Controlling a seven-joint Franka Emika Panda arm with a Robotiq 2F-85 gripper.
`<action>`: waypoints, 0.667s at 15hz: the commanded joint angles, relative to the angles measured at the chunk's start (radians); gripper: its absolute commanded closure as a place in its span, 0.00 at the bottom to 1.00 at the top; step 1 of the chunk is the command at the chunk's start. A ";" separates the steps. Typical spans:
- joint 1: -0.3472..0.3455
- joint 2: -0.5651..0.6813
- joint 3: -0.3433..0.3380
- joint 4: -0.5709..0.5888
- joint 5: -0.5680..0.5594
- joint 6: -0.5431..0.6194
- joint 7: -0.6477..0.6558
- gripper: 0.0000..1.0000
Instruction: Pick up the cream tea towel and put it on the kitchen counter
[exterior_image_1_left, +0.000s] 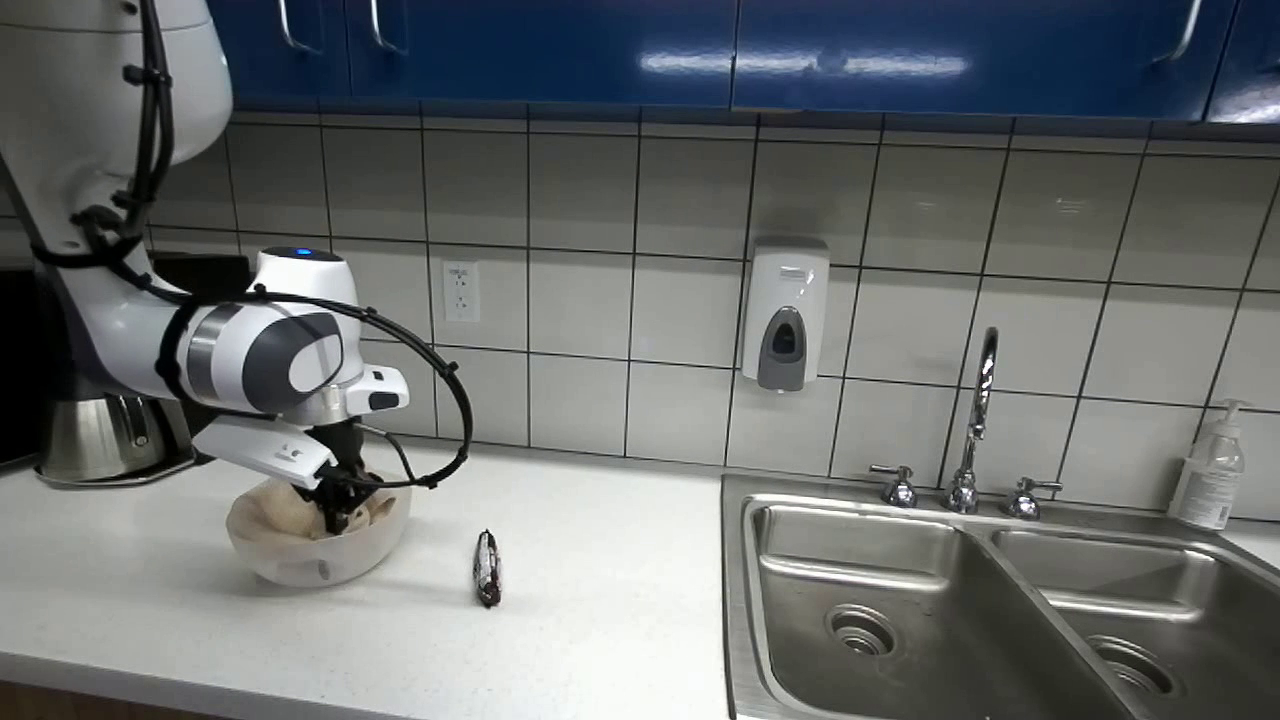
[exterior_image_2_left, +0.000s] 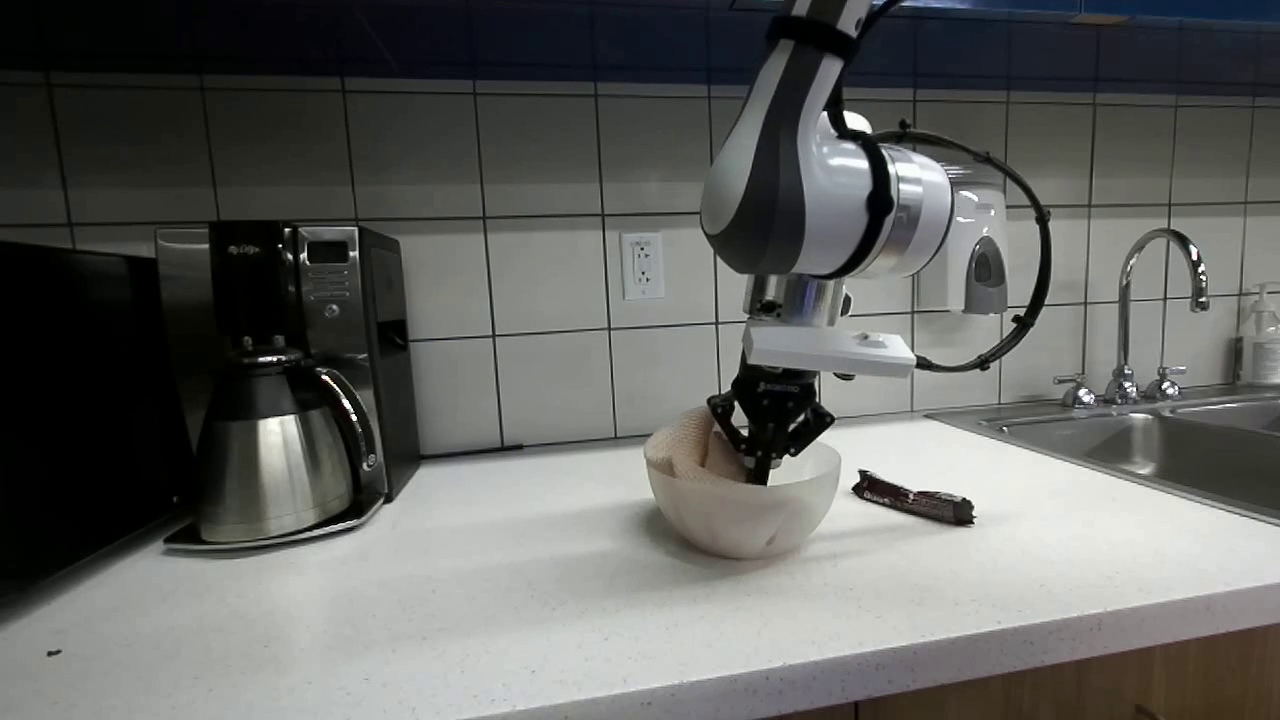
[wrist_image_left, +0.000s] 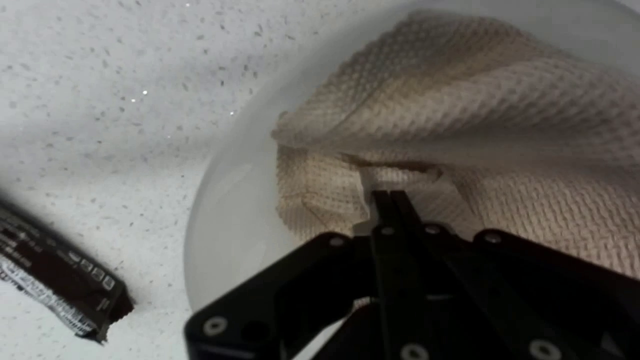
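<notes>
The cream tea towel lies bunched in a pale, translucent bowl. In both exterior views the towel shows above the rim of the bowl. The bowl stands on the white kitchen counter. My gripper points down into the bowl. In the wrist view the fingertips are almost together, with a thin gap, among the towel's folds. The gripper looks shut on the towel; the pinched part is mostly hidden.
A dark wrapped bar lies on the counter beside the bowl. A steel double sink with a faucet is set into the counter. A coffee maker with a steel carafe stands near the wall.
</notes>
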 joint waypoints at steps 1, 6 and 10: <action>-0.057 -0.125 0.050 -0.010 0.095 -0.090 -0.101 0.99; -0.036 -0.296 0.011 -0.006 0.218 -0.257 -0.207 0.99; -0.018 -0.424 -0.045 0.003 0.219 -0.386 -0.230 0.99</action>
